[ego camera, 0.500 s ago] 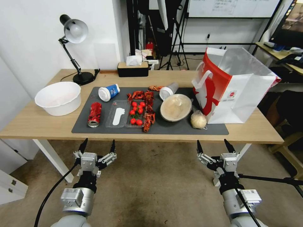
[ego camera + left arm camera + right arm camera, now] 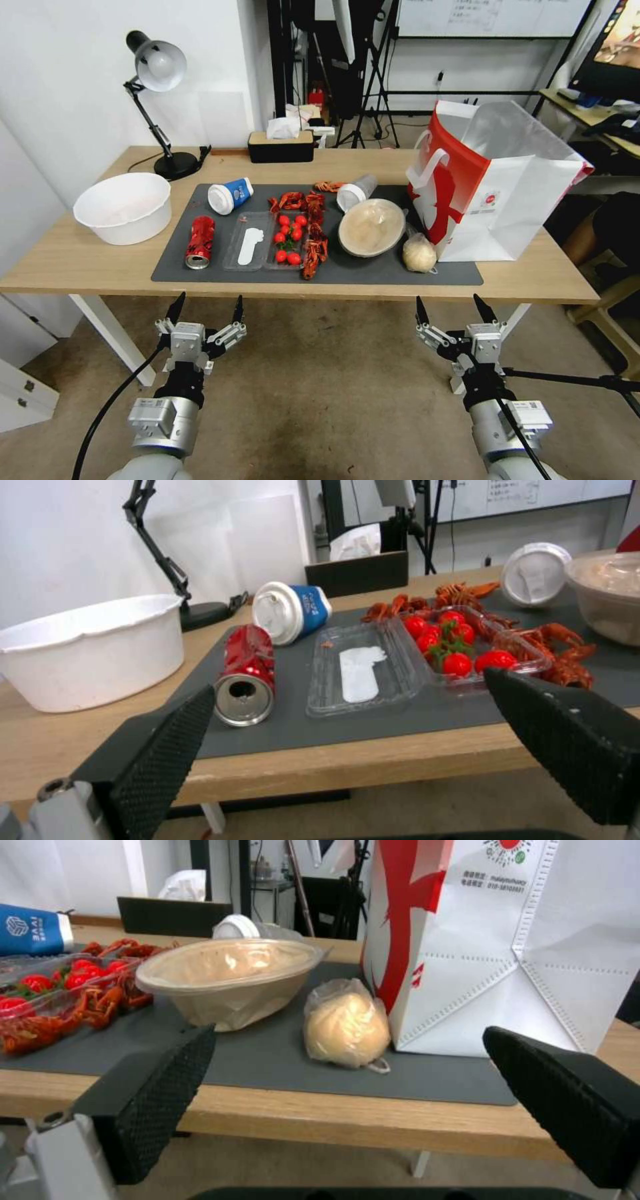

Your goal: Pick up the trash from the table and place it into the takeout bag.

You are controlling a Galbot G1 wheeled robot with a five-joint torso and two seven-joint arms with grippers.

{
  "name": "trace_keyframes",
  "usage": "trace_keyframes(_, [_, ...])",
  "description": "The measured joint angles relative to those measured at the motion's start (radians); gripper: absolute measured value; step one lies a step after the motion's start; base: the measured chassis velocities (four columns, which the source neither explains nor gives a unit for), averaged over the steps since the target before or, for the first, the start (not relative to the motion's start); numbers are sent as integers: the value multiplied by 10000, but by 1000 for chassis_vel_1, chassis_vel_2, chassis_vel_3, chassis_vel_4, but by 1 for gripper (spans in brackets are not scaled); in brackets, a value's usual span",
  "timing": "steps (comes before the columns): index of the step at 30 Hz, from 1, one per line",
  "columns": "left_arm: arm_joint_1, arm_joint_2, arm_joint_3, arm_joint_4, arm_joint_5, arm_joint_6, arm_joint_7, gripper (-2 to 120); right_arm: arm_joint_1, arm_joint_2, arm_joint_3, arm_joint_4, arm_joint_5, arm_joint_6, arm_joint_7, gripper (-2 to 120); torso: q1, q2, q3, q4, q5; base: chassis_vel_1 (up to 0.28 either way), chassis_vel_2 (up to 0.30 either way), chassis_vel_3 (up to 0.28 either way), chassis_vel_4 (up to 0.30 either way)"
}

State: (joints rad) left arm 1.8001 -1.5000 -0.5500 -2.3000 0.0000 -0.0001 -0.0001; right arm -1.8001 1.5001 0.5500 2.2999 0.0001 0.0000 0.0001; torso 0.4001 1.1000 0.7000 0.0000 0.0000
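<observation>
We've got left gripper (image 2: 206,306) & right gripper (image 2: 452,309) both spread wide, empty, below the table (image 2: 80,263) edge, trash untouched

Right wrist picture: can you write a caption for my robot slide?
Open right gripper waits before the table, facing a beige ball beside the takeout bag and lidded bowl.

Beyond the right gripper (image 2: 347,1112), the takeout bag (image 2: 507,940) is cut off at the top and far side, its printed lines too small to read. The blue-and-white paper cup (image 2: 30,930) shows only partly at the frame edge. In the left gripper's view, the round beige lidded bowl (image 2: 610,597) is clipped, its contents unclear.
</observation>
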Motion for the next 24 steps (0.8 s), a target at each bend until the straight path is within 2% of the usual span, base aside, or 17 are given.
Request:
trace_keyframes(11, [-39,17,-43,0,-61,105,-1,100,74,-11,-16,-4,27,-115,33,100,-3,0,0,0,-2,0,0,0,0])
trace_keyframes(14, [-331,173,-410,29,-512,973,-48,100,606,-100,-149,-191,290,-960,300,100,-3,0,0,0,0,0,0,0,0])
trace_keyframes(15, [-331,173,-410,29,-512,973,-48,100,606,-100,-149,-191,290,-960,300,100,-3,0,0,0,0,0,0,0,0])
trace_keyframes(19, [-844,444,-1052,116,-1308,2519,-142,100,1606,-268,-401,-530,788,-2558,802,100,-3,0,1,0,-1,0,0,0,0])
trace_keyframes(22, [-964,507,-1200,136,-1492,2872,-163,100,1830,-303,-459,-605,901,-2919,915,100,-2,0,1,0,0,0,0,0,0])
trace_keyframes(23, [-1088,600,-1406,165,-1724,3234,-209,100,2114,-374,-572,-719,1085,-3166,1070,100,-2,-1,1,-3,-6,0,0,0,0])
trace_keyframes(24, [-1154,715,-1684,218,-1951,3399,-317,100,2419,-490,-813,-858,1396,-3069,1231,100,0,-1,2,5,0,0,0,0,0])
